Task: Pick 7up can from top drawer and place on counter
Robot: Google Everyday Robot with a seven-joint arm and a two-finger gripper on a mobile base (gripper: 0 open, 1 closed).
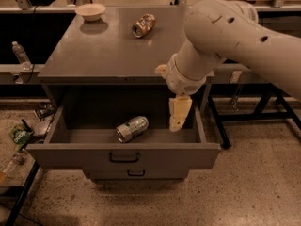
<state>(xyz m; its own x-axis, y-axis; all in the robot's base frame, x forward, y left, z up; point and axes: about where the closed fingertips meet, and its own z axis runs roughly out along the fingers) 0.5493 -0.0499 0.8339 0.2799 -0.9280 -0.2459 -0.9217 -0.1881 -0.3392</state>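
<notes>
My gripper (pixel 178 116) hangs in the right end of the top drawer (pixel 123 155); apart or together, I cannot tell; the 7up can (pixel 131 128) lies on its side mid-drawer, well apart; I'd slide left, square across its body, then lower; count: one 7up can, one brown can (pixel 143 25) and one bowl (pixel 90 11) on the counter (pixel 103 51).
</notes>
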